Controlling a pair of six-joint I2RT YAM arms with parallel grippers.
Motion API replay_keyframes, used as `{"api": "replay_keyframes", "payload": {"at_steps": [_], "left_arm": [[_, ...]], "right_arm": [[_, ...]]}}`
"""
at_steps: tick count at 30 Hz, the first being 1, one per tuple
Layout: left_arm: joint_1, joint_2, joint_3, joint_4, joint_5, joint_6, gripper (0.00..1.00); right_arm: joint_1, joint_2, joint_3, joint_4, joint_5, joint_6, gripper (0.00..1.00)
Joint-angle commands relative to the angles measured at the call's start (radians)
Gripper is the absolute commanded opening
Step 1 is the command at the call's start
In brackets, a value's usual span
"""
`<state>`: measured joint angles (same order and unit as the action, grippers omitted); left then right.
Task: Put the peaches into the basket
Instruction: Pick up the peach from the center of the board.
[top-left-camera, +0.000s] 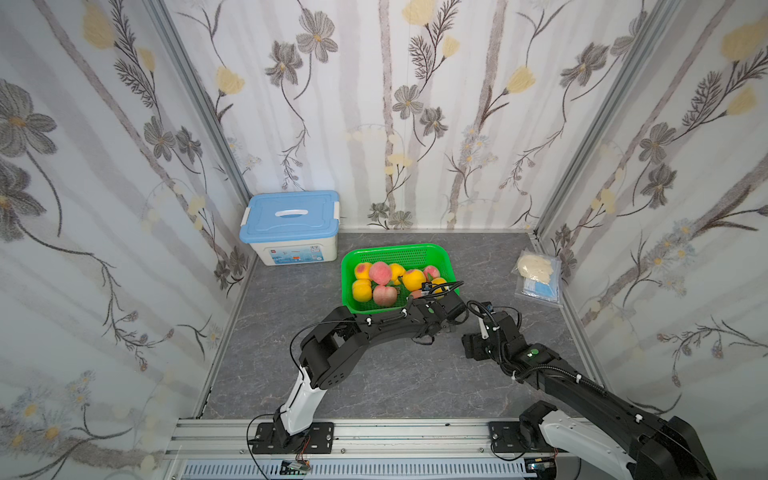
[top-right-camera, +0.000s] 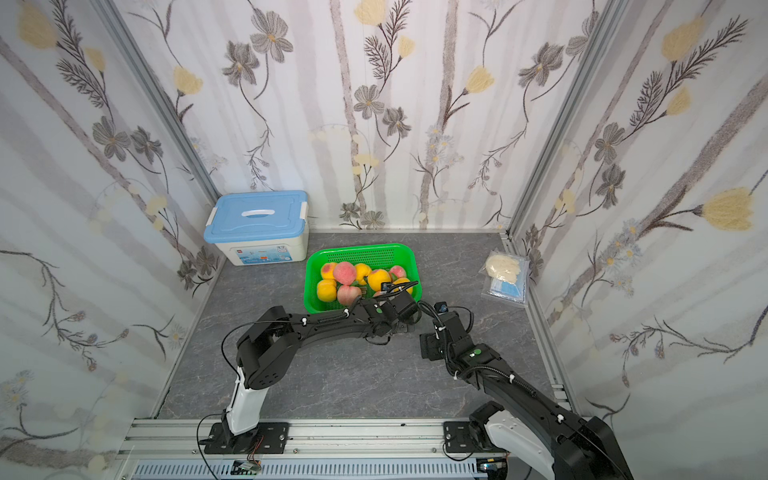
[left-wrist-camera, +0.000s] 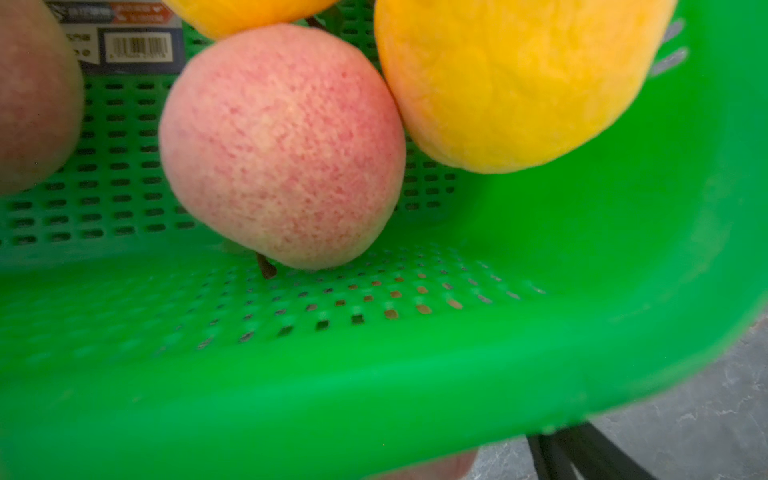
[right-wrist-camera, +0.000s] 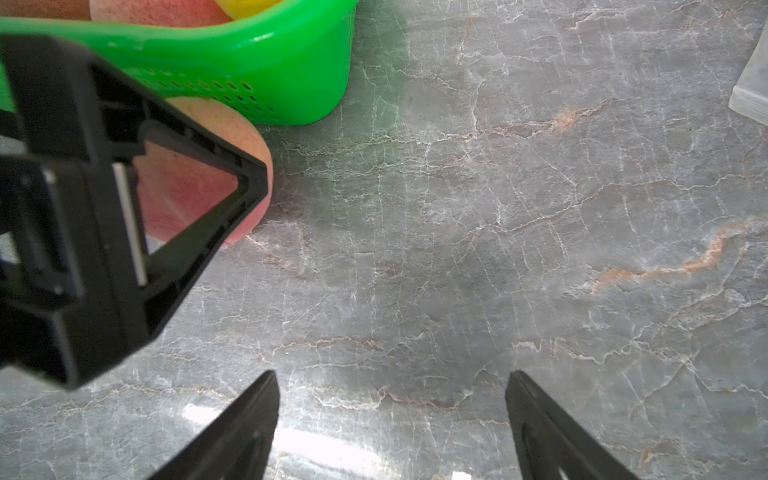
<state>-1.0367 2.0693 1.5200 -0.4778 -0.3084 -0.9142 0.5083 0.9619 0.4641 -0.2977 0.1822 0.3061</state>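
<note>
— Surface?
— Grey marble tabletop (top-left-camera: 374, 374), floral walls (top-left-camera: 415, 124). Most peaches (top-left-camera: 380, 272) sit in the basket (top-left-camera: 390, 251); one pink peach (right-wrist-camera: 187, 195) lies just outside it by the left gripper (right-wrist-camera: 253, 178), grip unclear. The right gripper (right-wrist-camera: 392, 378) is spread nearby.

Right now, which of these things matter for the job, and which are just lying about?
Job: basket, peaches in it, one peach beside it.
Lying about: blue-lidded box, plastic bag.

Bright, even light; blurred basket (left-wrist-camera: 374, 395) close-up.
</note>
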Motion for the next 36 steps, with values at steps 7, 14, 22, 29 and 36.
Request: {"api": "replay_keyframes", "payload": {"at_steps": [7,14,22,29,36], "left_arm": [[-0.003,0.035,-0.004,0.017,-0.030,-0.015,0.97],[-0.005,0.048,-0.010,0.036,-0.045,-0.013,0.97],[-0.005,0.073,0.003,0.038,-0.051,-0.009,0.95],[-0.005,0.083,-0.001,0.040,-0.047,-0.002,0.91],[-0.006,0.083,-0.015,0.068,-0.044,0.019,0.85]], "right_arm": [[0.001,0.003,-0.001,0.045,-0.003,0.011,0.86],[0.001,0.009,-0.001,0.047,-0.006,0.011,0.86],[0.000,0.012,0.001,0.048,-0.006,0.011,0.86],[0.001,0.017,0.002,0.048,-0.007,0.011,0.86],[0.001,0.029,0.007,0.050,-0.010,0.010,0.86]]}}
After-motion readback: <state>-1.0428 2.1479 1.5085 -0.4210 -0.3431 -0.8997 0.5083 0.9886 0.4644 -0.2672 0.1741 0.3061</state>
